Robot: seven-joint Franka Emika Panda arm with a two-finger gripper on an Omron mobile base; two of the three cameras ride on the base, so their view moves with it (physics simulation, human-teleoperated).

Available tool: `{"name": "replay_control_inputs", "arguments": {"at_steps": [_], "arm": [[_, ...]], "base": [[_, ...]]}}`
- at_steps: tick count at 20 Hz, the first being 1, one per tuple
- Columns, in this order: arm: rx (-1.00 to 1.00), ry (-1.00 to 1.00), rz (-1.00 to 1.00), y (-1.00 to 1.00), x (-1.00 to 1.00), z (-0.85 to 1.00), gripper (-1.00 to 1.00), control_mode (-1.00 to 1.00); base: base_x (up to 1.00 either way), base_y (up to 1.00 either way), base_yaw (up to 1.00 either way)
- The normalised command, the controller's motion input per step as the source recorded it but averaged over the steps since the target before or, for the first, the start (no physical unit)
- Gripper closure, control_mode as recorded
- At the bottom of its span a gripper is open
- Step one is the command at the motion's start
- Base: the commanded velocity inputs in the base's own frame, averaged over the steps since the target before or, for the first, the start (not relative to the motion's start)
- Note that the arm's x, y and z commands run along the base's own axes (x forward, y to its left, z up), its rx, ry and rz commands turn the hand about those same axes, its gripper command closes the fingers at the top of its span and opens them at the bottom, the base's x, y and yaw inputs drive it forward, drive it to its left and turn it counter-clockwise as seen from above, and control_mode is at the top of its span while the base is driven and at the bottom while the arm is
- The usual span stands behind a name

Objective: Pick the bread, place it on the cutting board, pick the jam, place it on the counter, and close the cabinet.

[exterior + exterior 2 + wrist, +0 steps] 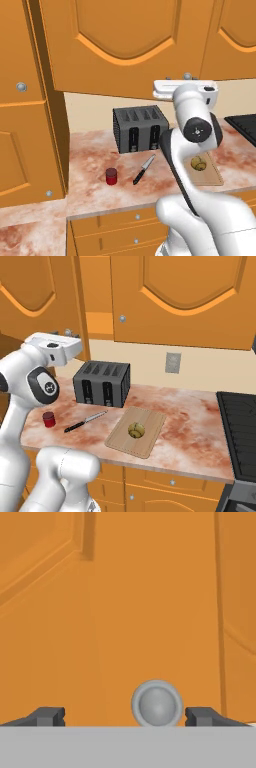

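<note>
Tool point(124, 716) wide, facing cabinet point(125, 612) knob point(157, 703)

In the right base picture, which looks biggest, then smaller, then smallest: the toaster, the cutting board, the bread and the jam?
1. Cutting board and toaster: they look about alike, so no ranking between them.
2. Bread and jam: both tiny, but the bread looks bigger.

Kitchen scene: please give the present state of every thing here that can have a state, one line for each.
bread: lying on the cutting board.
jam: upright on the counter, lid on.
cabinet: this door stands partly open; silver knob between the fingertips, untouched.
gripper: open, holding nothing.
knife: flat on the counter.
toaster: slots look empty.
</note>
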Motion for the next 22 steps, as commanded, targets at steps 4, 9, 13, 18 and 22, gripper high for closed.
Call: {"name": "replay_control_inputs", "arguments": {"at_steps": [4, 9, 13, 18, 22], "arm": [[0.00, 0.00, 0.08, -0.09, 0.21, -0.03, -1.00, -1.00], [0.00, 0.00, 0.06, -0.01, 0.22, -0.02, -1.00, -1.00], [0.00, 0.00, 0.04, 0.00, 0.33, -0.04, -1.00, -1.00], [0.00, 0.00, 0.04, -0.02, 0.34, -0.01, -1.00, -1.00], [0.00, 0.00, 0.05, 0.00, 0.29, -0.03, -1.00, -1.00]], "base": [[0.00, 0.00, 0.00], [0.00, 0.00, 0.00], [0.00, 0.00, 0.00], [0.00, 0.00, 0.00], [0.00, 0.00, 0.00]]}}
